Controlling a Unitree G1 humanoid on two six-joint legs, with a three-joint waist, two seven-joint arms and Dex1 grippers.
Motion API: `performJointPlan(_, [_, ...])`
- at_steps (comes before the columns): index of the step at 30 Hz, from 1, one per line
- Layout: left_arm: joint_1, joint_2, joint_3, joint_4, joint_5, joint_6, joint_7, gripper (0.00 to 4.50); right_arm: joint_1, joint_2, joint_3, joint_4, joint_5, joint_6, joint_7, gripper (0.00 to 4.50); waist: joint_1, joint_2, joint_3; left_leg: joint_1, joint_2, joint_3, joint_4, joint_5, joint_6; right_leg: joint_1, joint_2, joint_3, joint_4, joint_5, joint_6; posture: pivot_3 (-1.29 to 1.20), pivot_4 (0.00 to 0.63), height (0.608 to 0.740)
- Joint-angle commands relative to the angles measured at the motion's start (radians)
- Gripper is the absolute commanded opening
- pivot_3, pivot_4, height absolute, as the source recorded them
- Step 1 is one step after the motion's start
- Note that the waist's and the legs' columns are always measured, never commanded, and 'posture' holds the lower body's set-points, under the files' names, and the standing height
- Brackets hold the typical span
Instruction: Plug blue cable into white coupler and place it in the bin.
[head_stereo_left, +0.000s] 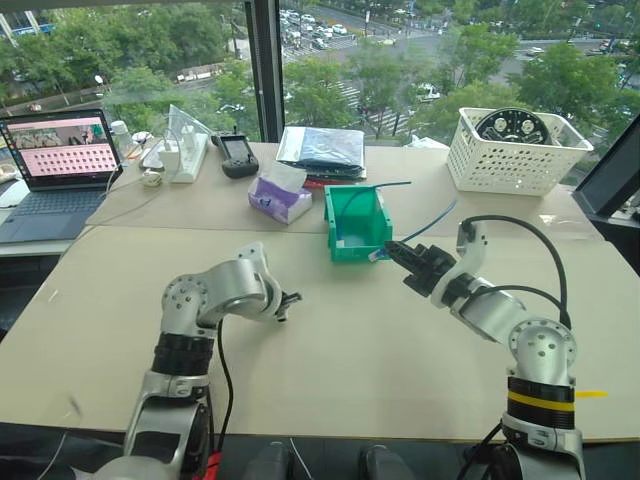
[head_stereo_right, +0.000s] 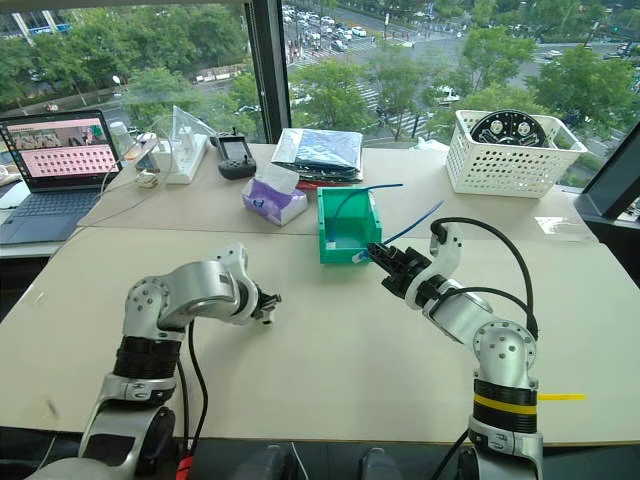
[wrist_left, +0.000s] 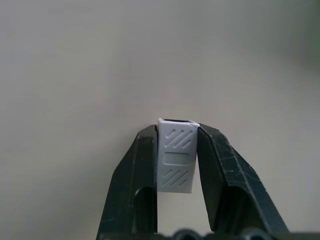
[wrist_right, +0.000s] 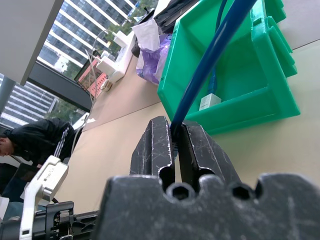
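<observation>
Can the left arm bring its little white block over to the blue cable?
Probably yes. The left fingers already pinch the white coupler, and bare table lies between it and the blue cable in the right fingers.

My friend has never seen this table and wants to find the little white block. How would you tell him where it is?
Start at the big tan table and find the robot's left gripper above its near side. Pinched between its two black fingers is the white coupler. It is a tiny boxy block with slanted grooves on its face and a dark opening at its end, much smaller than the green bin further back.
</observation>
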Motion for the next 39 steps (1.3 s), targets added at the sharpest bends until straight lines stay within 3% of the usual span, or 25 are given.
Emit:
performJointPlan(1, [-0.05,0.058,0.031,-0.129,-0.009,0.043,-0.205,0.68,-0.026,-0.009,-0.02,-0.028,0.0,-0.024,0.019,0.0,-0.004,0.0,0.0,0.0,0.0,0.0,0.0,0.0,0.0,0.0,0.0,0.0,0.0,0.0,0.0,0.0,0.15,0.74])
performJointPlan(2, [-0.063,0.111,0.022,-0.165,-0.001,0.072,-0.311,0.68,-0.028,-0.013,-0.022,-0.027,0.0,-0.023,0.02,0.0,-0.008,0.0,0.0,0.0,0.0,0.0,-0.001,0.0,0.0,0.0,0.0,0.0,0.0,0.0,0.0,0.0,0.15,0.74])
performJointPlan(4, [-0.092,0.219,0.003,-0.262,0.16,0.145,-0.585,0.68,-0.03,-0.02,-0.027,-0.027,0.001,-0.018,0.02,0.0,-0.019,0.0,0.0,0.0,-0.001,0.001,-0.002,0.0,0.0,-0.001,0.001,0.0,0.0,0.0,0.0,0.0,0.15,0.74])
performJointPlan(7, [-0.044,0.319,-0.019,-0.396,0.406,0.065,-0.995,0.68,-0.029,-0.032,-0.034,-0.026,0.003,-0.013,0.022,0.0,-0.024,0.001,0.0,0.0,-0.001,0.001,-0.003,0.0,0.0,-0.002,0.003,0.0,0.0,-0.001,-0.002,0.0,0.15,0.74])
performJointPlan(10, [0.117,0.426,-0.085,-0.524,0.708,-0.162,-1.452,0.68,-0.029,-0.04,-0.038,-0.029,0.006,-0.01,0.017,0.0,-0.027,0.002,0.0,0.005,-0.001,0.006,-0.009,0.0,0.0,0.001,0.002,0.003,-0.003,-0.003,-0.004,0.0,0.15,0.74])
performJointPlan(13, [0.284,0.477,-0.166,-0.481,0.943,-0.399,-1.829,0.68,-0.03,-0.05,-0.043,-0.034,0.011,-0.006,0.013,0.0,-0.026,0.001,0.0,0.007,0.001,0.008,-0.013,0.001,-0.001,0.0,0.003,0.003,-0.005,-0.006,-0.009,0.0,0.15,0.74])
performJointPlan(19, [0.515,0.515,-0.261,-0.338,1.247,-0.911,-2.543,0.68,-0.02,-0.074,-0.065,-0.064,0.037,0.007,-0.012,0.0,-0.025,0.002,0.0,0.004,0.006,0.014,-0.016,0.001,-0.001,-0.003,0.003,0.003,-0.007,-0.007,-0.011,0.0,0.15,0.74])
performJointPlan(27, [0.431,0.394,-0.216,-0.038,1.317,-1.073,-2.81,0.68,0.029,-0.087,-0.092,-0.132,0.088,-0.005,-0.074,0.0,-0.012,0.002,0.0,-0.001,0.005,0.008,-0.016,0.001,0.002,-0.003,0.001,0.002,-0.015,-0.003,-0.003,0.0,0.15,0.74])
performJointPlan(32, [0.319,0.267,-0.194,0.178,1.418,-1.212,-2.819,0.68,0.063,-0.084,-0.102,-0.177,0.113,-0.022,-0.118,0.0,-0.013,0.002,0.0,-0.001,0.005,0.007,-0.016,0.001,0.003,-0.003,0.001,0.001,-0.015,-0.001,-0.001,0.0,0.15,0.74])
performJointPlan(39, [0.117,0.048,-0.253,0.446,1.654,-1.373,-2.663,0.68,0.126,-0.036,-0.077,-0.262,0.137,-0.063,-0.189,0.0,-0.003,0.001,0.0,-0.002,0.004,0.006,-0.014,0.002,0.004,-0.001,0.0,0.0,-0.015,0.0,0.001,0.0,0.15,0.74])
